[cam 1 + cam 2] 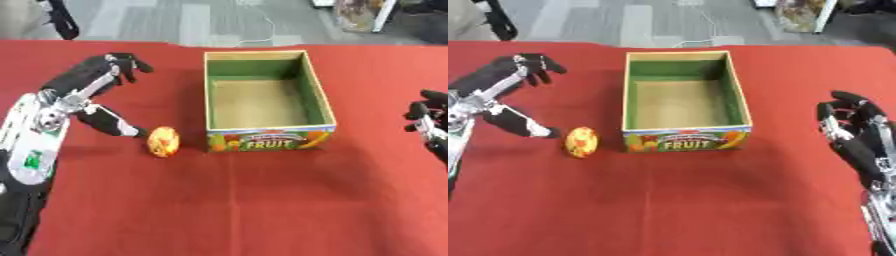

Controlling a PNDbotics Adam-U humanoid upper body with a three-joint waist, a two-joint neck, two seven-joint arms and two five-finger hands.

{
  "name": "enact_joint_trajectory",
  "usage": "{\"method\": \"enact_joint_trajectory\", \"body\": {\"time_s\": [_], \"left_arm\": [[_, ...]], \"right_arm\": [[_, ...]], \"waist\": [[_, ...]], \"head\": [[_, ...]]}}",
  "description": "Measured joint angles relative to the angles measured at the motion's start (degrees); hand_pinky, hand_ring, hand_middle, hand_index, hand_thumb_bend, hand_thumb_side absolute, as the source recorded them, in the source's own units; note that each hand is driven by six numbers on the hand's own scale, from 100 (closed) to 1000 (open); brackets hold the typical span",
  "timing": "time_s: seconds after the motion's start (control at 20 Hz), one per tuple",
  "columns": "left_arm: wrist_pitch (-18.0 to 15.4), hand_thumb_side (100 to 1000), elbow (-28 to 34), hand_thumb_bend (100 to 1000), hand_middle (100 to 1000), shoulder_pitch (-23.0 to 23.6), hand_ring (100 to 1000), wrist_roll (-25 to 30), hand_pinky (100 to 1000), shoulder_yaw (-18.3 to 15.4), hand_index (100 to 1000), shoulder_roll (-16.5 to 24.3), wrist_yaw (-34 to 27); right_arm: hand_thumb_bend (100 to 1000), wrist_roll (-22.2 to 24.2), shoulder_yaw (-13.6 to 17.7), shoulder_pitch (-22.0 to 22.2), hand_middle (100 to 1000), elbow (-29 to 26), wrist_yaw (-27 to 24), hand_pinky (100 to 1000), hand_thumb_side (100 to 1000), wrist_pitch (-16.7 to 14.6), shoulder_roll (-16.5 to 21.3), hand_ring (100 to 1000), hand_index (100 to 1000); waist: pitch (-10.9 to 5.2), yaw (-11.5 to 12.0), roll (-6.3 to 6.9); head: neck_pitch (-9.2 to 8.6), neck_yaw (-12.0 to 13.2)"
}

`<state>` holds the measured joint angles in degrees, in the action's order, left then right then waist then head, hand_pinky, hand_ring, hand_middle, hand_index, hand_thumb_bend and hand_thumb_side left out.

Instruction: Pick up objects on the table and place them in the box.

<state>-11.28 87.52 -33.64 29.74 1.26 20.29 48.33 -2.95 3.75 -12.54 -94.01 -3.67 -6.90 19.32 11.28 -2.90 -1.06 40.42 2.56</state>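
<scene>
Fruit (pixel 163 141), yellow and red, lies on your red table (pixel 262 210) just left of the box (pixel 267 95). Your left hand (pixel 96 85) is spread open beside it; your right hand (pixel 855 130) rests relaxed.

Your left hand (pixel 87 95) shows black fingers on a silver frame, green marking on the forearm; your right hand (pixel 855 132) black with silver joints.

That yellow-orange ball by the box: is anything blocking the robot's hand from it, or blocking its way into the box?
Nothing lies between the left hand and the ball; its thumb tip is right beside it. Only the box wall nearest the ball separates it from the bare inside, so it would probably have to be lifted over.
</scene>
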Motion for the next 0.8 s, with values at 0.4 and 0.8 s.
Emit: {"method": "enact_joint_trajectory", "body": {"time_s": [0.4,0.8], "left_arm": [[-2.41,145,-4.37,825,741,-2.29,672,5.67,637,2.07,841,-0.22,0.91],[-3.88,143,-7.15,822,709,-3.95,652,8.57,621,3.14,820,-0.80,1.69]], "right_arm": [[275,0.13,-0.27,0.01,628,0.00,0.00,560,407,0.07,-0.02,640,795],[273,0.20,-0.29,0.01,628,0.00,0.00,560,408,0.05,-0.03,639,794]], "waist": [[0.00,-0.25,0.01],[0.00,-0.64,-0.10]], "head": [[0.03,0.24],[0.05,0.40]]}}
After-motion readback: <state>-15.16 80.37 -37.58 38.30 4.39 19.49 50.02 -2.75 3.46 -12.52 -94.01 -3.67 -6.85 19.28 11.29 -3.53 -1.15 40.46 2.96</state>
